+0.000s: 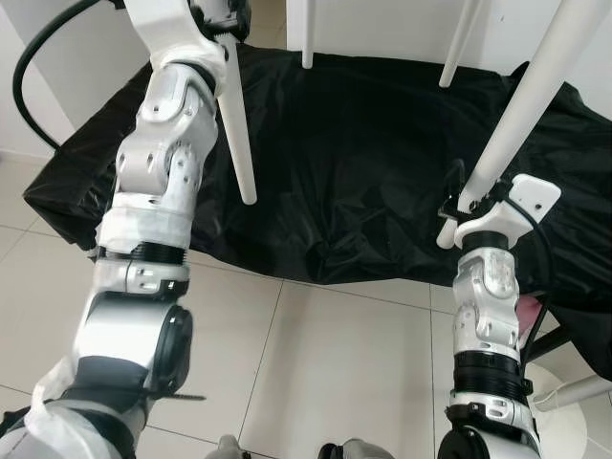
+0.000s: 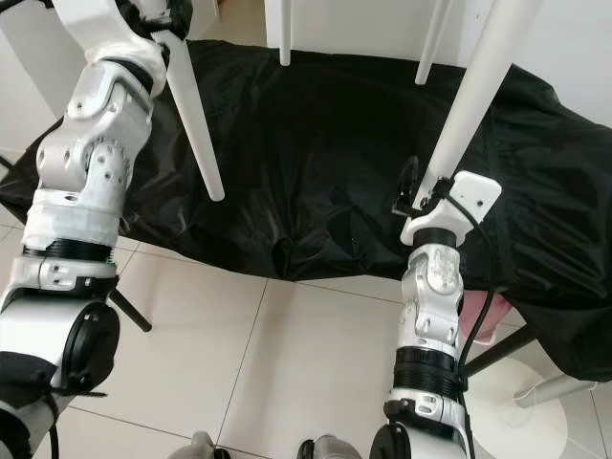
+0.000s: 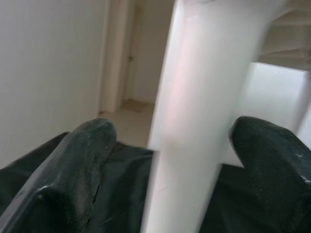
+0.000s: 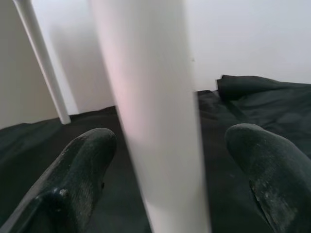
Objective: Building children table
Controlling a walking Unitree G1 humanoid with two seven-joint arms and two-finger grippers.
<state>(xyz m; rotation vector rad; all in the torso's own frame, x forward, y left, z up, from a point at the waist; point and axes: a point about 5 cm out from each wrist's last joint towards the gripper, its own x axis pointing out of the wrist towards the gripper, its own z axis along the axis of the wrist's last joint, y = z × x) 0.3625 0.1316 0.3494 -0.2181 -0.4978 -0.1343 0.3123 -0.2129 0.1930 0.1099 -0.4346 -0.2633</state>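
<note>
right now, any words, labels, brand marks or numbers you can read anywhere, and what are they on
None readable.
White table legs: plain, no print or sticker.
Black sheet: no label.
Left gripper and right gripper: black fingers, each open around a leg, unmarked.
Silver arm casings: no legible marking.
Floor tiles: plain.

Four white legs (image 1: 516, 110) cut off by top edge; tabletop above unseen. Left end effector (image 1: 225, 19) partly cropped. Pink thing (image 2: 478, 320) behind right arm unidentifiable.
</note>
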